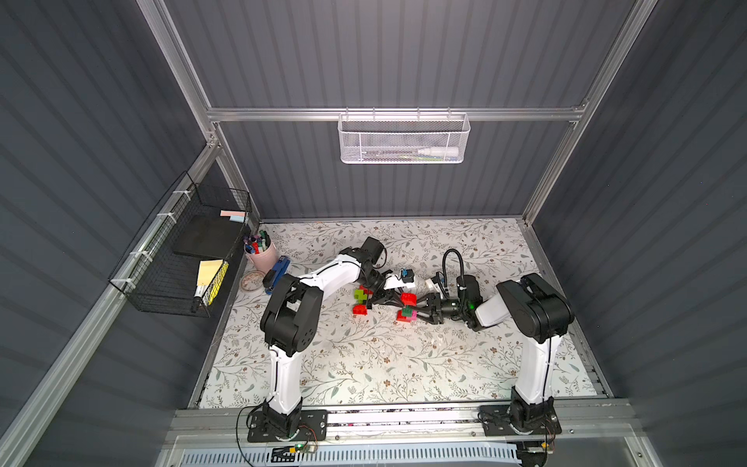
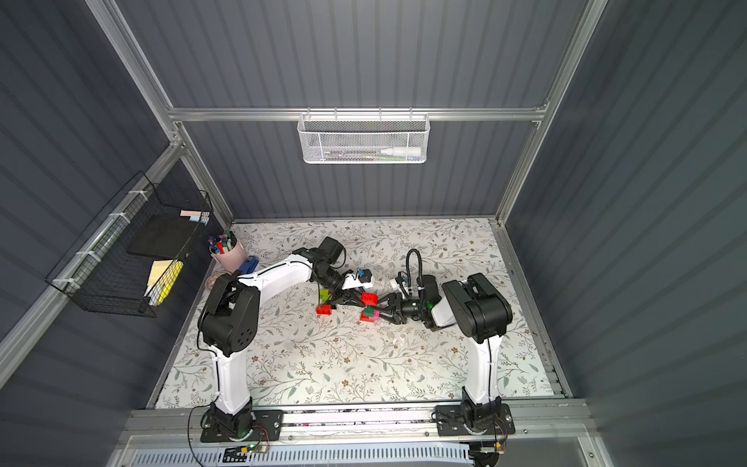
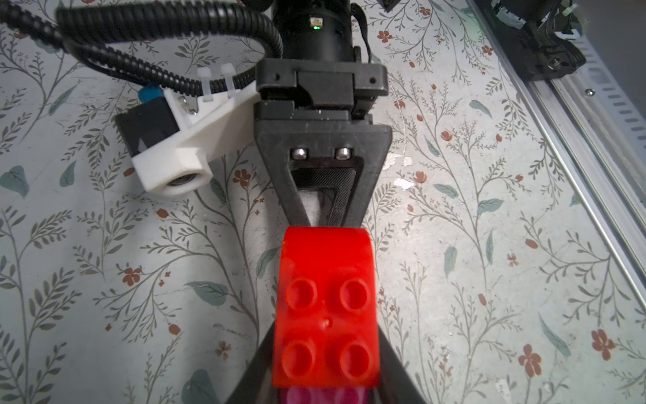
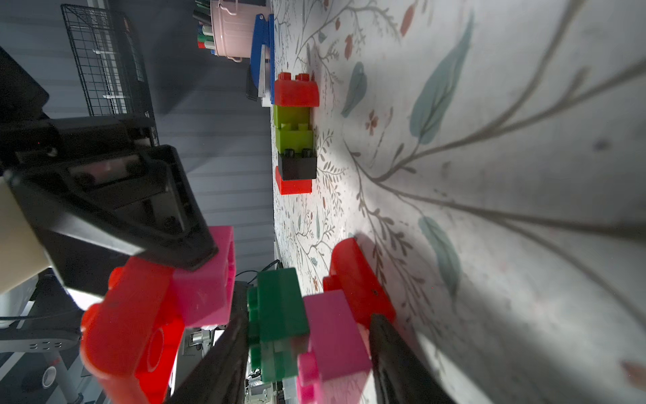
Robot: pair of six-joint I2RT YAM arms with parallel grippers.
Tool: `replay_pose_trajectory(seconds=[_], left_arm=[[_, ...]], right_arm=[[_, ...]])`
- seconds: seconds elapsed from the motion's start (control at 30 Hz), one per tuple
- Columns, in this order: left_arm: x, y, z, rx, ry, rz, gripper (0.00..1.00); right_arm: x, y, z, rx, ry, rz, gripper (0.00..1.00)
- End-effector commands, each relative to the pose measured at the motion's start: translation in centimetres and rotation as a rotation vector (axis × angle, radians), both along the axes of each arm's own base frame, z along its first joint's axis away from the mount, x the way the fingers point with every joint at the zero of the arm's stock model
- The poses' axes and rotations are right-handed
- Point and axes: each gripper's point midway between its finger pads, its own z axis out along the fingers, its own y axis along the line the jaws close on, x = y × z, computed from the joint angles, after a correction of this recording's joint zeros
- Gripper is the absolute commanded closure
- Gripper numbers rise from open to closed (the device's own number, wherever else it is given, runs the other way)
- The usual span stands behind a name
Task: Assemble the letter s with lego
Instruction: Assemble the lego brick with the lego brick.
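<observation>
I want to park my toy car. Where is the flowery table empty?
The front of the table is bare, between the bricks and the front rail. The strip along the back wall is bare too. Crowded: the middle, with bricks, left arm and right arm; the back-left corner, with pink cup and blue stapler.

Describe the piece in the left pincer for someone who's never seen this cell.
Go to the middle of the floral table. There the left pincer is shut on a red brick with four studs and one rounded end, and a pink brick is joined to it. Unlike the stack beside it in the right pincer, it carries no dark green.
</observation>
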Motion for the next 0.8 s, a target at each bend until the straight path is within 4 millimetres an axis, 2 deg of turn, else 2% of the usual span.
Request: replay_pose_trajectory(seconds=[0.0,0.33,0.6,0.77], left_arm=[[-0.2,0.2,-0.7,0.002,0.012,-0.007,0.73],[-0.3,0.4,-1.5,0.032,0.003,0.03,0.72],[-1.3,0.4,-1.6,0.043,0.063,0.049,0.72],[-2.2,0.4,-1.1,0.033,0.085,0.04,0.72]], right_arm=[[-0.8,-1.2,-4.5,-0.12,0.155,-0.057,0.44],[-0.9,-1.2,-4.8,-0.121,0.157,-0.049,0.44],[-1.2,-1.3,-4.9,-0.122,0.161,-0.044,0.44],[-1.4,-1.3,-5.0,-0.126,0.16,-0.042,0.44]])
